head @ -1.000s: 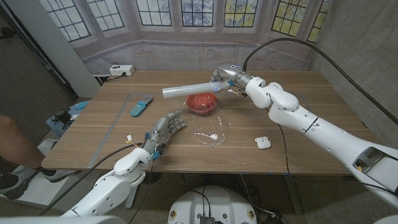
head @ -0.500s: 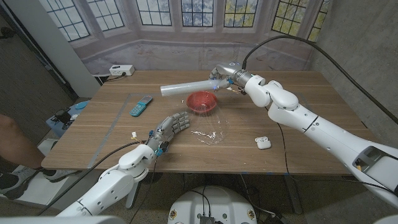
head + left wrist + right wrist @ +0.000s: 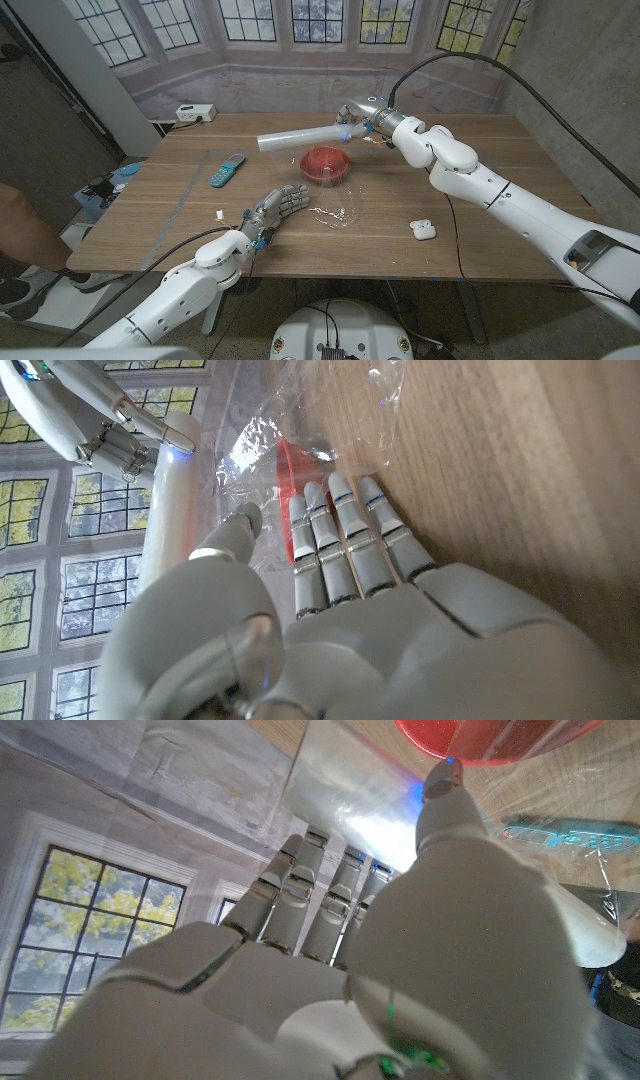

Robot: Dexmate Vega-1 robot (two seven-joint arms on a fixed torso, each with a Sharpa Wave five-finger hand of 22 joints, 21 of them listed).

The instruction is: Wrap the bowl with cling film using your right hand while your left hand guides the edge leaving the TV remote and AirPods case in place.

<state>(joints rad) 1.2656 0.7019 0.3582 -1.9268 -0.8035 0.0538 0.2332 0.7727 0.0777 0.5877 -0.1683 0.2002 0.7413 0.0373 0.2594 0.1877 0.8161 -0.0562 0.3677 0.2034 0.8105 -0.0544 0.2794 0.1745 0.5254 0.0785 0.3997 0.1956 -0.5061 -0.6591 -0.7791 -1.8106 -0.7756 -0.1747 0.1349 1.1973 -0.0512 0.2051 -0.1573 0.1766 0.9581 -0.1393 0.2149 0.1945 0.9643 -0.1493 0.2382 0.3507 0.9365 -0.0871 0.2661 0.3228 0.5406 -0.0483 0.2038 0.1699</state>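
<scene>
While the right robot hand (image 3: 352, 124) grips one end of the cling film roll (image 3: 298, 139) above the worktop's (image 3: 500, 215) far middle, the roll juts out level over the space behind the red bowl (image 3: 325, 163). A clear sheet of film (image 3: 338, 205) runs down from the roll, over the bowl, and ends in a crumpled, shiny edge on the wood toward the near edge. The bowl stands upright around the worktop's middle, a little toward the far edge.

The left robot hand (image 3: 277, 211) lies just beside that crumpled edge, fingers stretched out together toward the bowl and holding nothing; in the left wrist view its fingertips (image 3: 338, 491) reach the film, with the red bowl (image 3: 296, 470) just past them.

The TV remote (image 3: 227, 169) lies toward the worktop's left edge, well apart from the bowl. The AirPods case (image 3: 423, 229) sits near the right part of the near edge.
</scene>
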